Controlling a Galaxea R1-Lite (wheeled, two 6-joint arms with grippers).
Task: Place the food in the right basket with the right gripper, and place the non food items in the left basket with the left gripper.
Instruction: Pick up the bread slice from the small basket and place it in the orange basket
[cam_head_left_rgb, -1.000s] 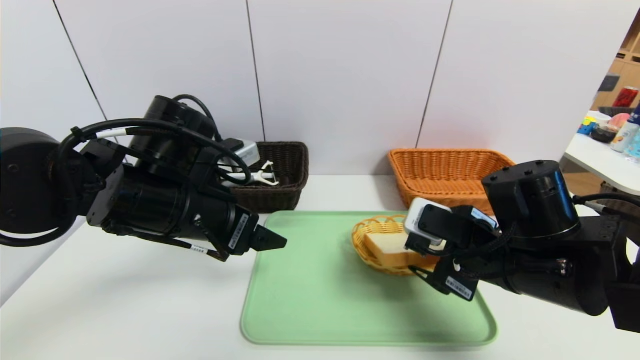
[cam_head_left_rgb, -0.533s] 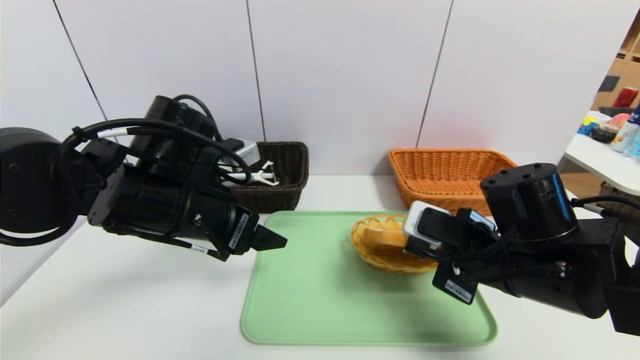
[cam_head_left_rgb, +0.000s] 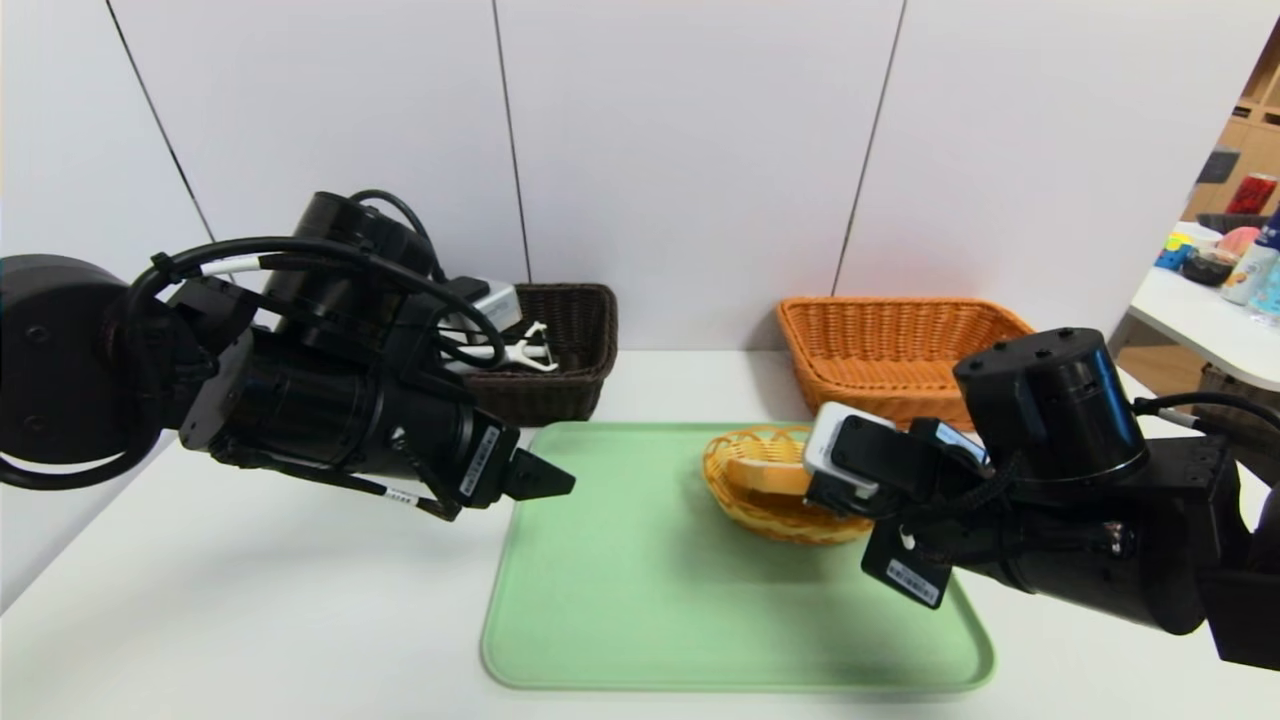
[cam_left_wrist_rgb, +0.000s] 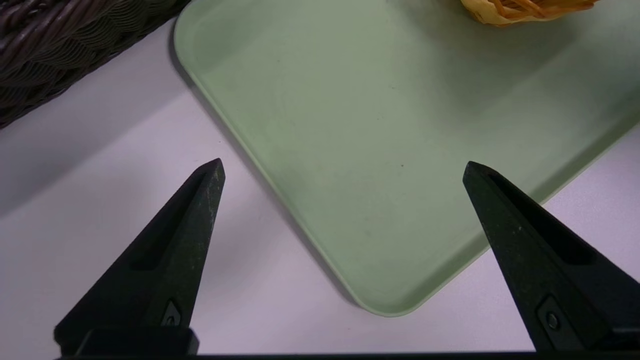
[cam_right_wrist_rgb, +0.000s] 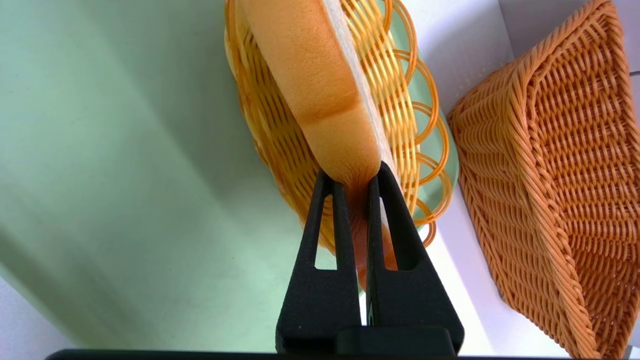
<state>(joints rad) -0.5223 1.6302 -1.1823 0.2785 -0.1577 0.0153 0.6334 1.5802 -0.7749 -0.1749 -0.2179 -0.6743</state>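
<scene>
The food, a thick bread slice (cam_right_wrist_rgb: 310, 85) with an orange-brown crust, stands on edge in the small oval yellow basket (cam_head_left_rgb: 745, 505). My right gripper (cam_right_wrist_rgb: 355, 172) is shut on its near crust edge, squeezing it. In the head view only a strip of the bread (cam_head_left_rgb: 765, 472) shows beside the wrist camera block. The right basket (cam_head_left_rgb: 890, 340), orange-tan, stands just behind. The left basket (cam_head_left_rgb: 580, 340), dark brown, holds the white peeler (cam_head_left_rgb: 525, 352). My left gripper (cam_head_left_rgb: 545, 478) hangs open and holds nothing, over the tray's left edge.
The green tray (cam_head_left_rgb: 650, 600) lies mid-table with the small yellow basket on its far right part. The white wall stands close behind both baskets. A side table with bottles and cans (cam_head_left_rgb: 1240, 260) is at the far right.
My right gripper has shut on the bread and tipped it from lying flat to standing on edge. The right arm has stayed nearly still. The left arm has stayed still.
</scene>
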